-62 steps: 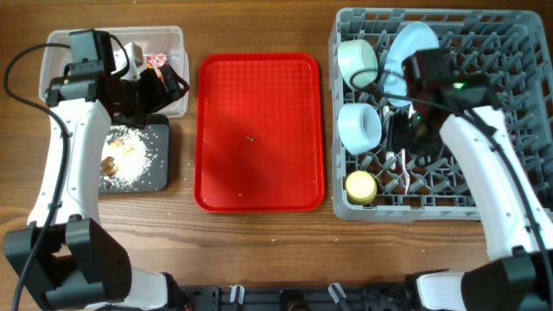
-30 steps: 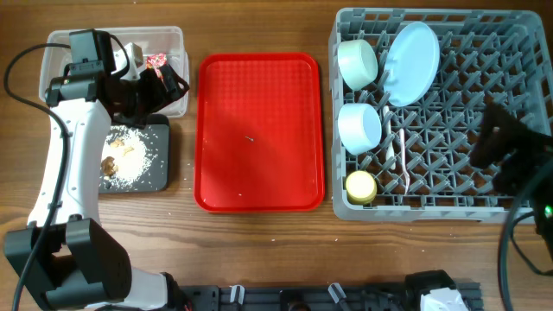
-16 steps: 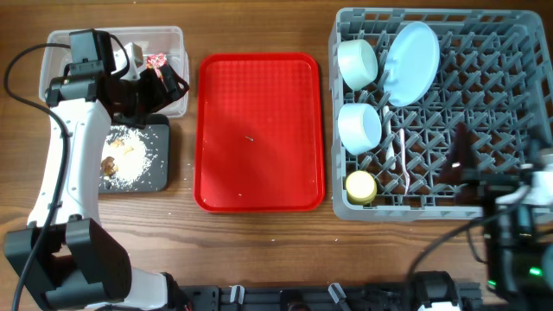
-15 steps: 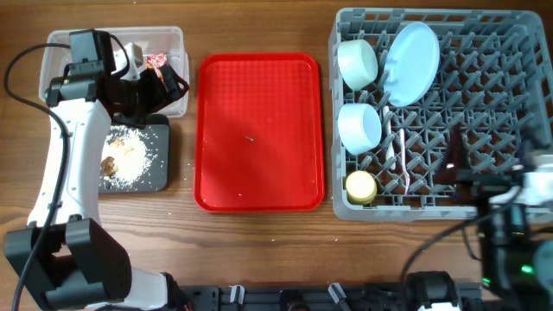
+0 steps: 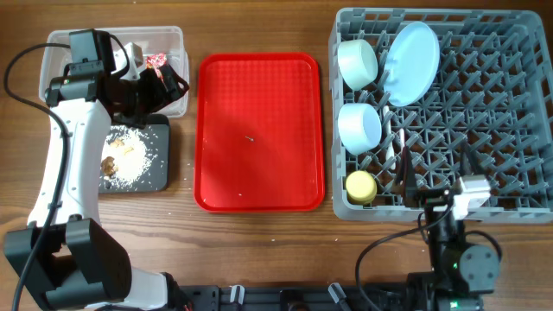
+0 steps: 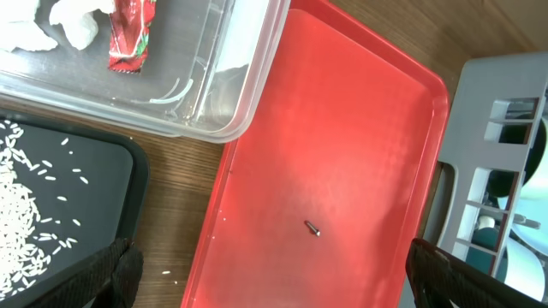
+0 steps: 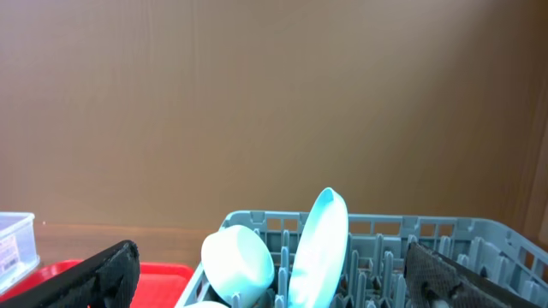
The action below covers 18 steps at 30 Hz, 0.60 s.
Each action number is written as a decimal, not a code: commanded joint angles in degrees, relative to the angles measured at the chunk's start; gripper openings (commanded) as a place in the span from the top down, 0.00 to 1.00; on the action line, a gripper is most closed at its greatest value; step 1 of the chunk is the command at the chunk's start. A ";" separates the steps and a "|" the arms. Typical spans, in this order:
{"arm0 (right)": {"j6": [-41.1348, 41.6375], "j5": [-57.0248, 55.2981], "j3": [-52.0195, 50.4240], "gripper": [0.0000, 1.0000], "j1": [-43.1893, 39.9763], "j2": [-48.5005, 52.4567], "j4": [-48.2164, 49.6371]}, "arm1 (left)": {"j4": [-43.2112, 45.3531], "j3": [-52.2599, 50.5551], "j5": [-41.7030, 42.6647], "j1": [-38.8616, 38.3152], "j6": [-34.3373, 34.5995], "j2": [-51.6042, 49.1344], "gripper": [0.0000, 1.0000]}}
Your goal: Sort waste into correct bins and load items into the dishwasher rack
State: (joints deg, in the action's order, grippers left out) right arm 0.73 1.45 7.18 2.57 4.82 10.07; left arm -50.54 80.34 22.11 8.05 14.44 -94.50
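The grey dishwasher rack (image 5: 536, 17) holds the pale blue plate (image 5: 411, 50), mint green bowl (image 5: 357, 62), pale blue bowl (image 5: 359, 126), yellow cup (image 5: 360, 185) and white cutlery (image 5: 396, 152). The clear tub (image 5: 173, 39) holds white tissue (image 6: 68, 21) and the red wrapper (image 6: 128, 38). The black tray (image 5: 160, 173) holds crumbly scraps (image 5: 130, 155). My left gripper (image 5: 162, 82) hovers open and empty at the tub's near right corner. My right gripper (image 5: 435, 177) is open and empty at the rack's front edge, facing across it toward the plate (image 7: 318, 248).
A flat red serving tray (image 5: 259, 130) lies between the bins and the rack, bare except for a tiny dark speck (image 6: 312, 228). Loose grains lie on the wood beside the black tray (image 6: 167, 274). The right arm is raised at the table's front right.
My right arm has risen at the rack's front edge and turned to face across it. The left arm and all the objects have not moved.
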 commanded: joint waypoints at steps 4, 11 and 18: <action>-0.70 -0.28 -6.38 0.00 -0.31 -4.63 1.68 | 0.09 0.79 -0.13 0.22 -0.57 0.66 0.00; -0.57 -0.04 -6.91 0.00 -0.28 -4.63 -3.89 | 0.09 0.79 -0.13 0.22 -0.57 0.66 0.00; -0.57 0.13 -6.93 0.00 -0.28 -4.66 -9.66 | 0.09 0.79 -0.13 0.22 -0.57 0.66 0.00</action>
State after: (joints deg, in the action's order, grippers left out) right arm 0.71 1.48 0.34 2.57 0.99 0.01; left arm -50.59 80.34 22.13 8.05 14.44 -94.50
